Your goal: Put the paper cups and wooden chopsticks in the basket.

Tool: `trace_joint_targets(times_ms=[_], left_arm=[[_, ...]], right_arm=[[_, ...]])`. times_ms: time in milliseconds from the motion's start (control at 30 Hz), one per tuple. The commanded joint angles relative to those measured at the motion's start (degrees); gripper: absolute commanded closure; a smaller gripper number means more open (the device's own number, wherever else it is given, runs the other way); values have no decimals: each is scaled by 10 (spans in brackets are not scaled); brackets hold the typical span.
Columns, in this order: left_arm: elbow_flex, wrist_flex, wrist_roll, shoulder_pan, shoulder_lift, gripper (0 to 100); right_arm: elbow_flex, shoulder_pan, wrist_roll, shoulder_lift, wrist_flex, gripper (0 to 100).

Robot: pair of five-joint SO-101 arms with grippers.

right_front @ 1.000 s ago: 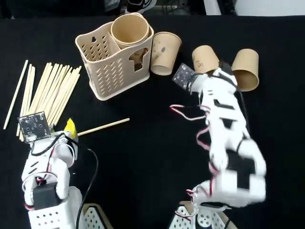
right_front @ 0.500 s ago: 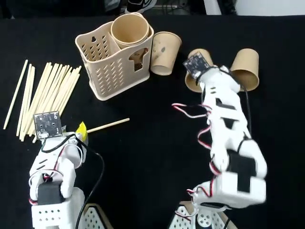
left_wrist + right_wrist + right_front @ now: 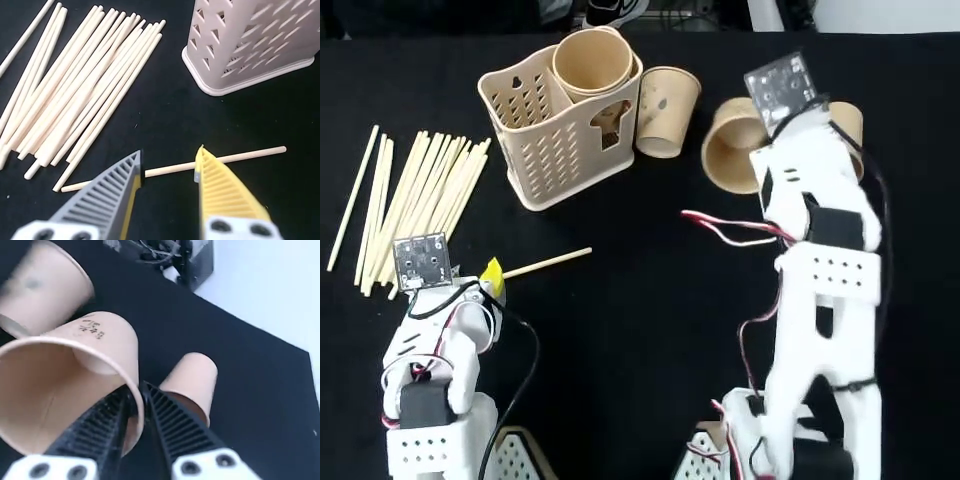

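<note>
The basket point(image 3: 555, 150) holds one paper cup point(image 3: 592, 60); the right gripper point(image 3: 134, 390) pinches a second cup point(image 3: 730, 150) by its rim, two other cups point(image 3: 667, 110) lie loose, and the left gripper point(image 3: 167, 167), spread, straddles a lone chopstick point(image 3: 240, 155) beside the untouched pile point(image 3: 420, 195)

Black tabletop point(image 3: 650, 330); pale wall point(image 3: 270, 285), perhaps, beyond it.

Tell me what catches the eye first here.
The right gripper pinches the rim of a paper cup, right of the basket. The left gripper stands open over a lone chopstick, beside the chopstick pile.
</note>
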Motion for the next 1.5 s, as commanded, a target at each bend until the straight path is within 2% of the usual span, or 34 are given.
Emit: trace_joint_targets(times_ms=[0, 167, 433, 600, 967, 1133, 1467], left_arm=[[9, -12, 4, 8, -3, 823], [15, -35, 0, 3, -3, 823], [32, -53, 1, -3, -3, 823], [45, -83, 4, -8, -3, 824], [47, -84, 4, -8, -3, 828], [45, -85, -1, -4, -3, 924], [45, -85, -1, -3, -3, 923]], right_arm=[[-123, -52, -82, -27, 134, 987], [-242, -153, -150, -27, 204, 987], [-362, -230, -189, 31, 178, 987], [-478, -240, -197, 151, 181, 987], [-671, -251, -233, 394, 228, 987], [-707, -235, -238, 443, 231, 987], [-725, -228, -242, 475, 234, 972]])
